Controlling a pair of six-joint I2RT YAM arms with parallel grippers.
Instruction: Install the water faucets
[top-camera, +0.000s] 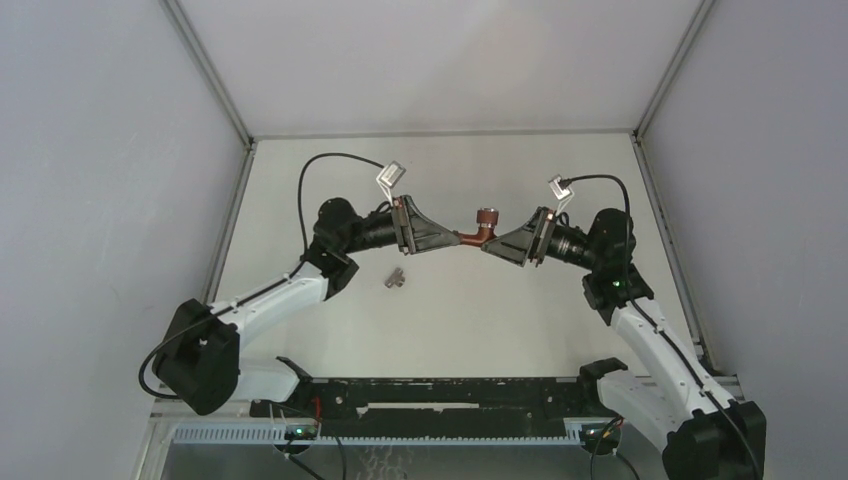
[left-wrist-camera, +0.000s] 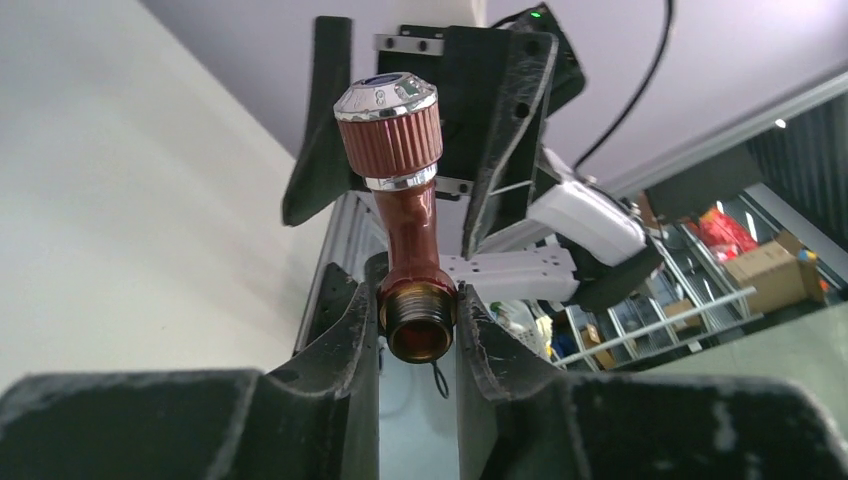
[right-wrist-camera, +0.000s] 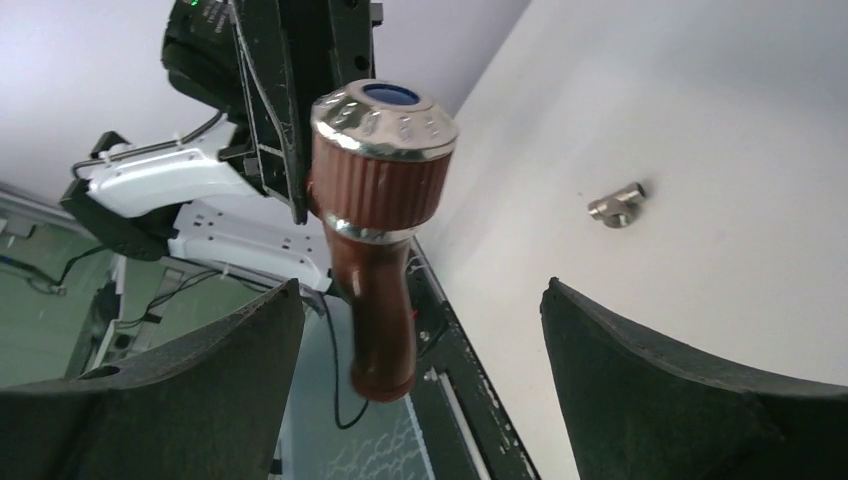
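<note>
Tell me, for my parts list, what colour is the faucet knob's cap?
Blue cap, silvery rim; best in right wrist view.

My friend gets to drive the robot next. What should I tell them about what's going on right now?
The left gripper is shut on the reddish-brown faucet, pinching its threaded end and holding it above the table.
The right gripper is open, with a jaw on each side of the faucet, not gripping it.
The silvery fitting lies loose on the table near the left arm.
Done: faucet picked up.
Left: fitting not yet picked up or joined; nothing installed.
</note>
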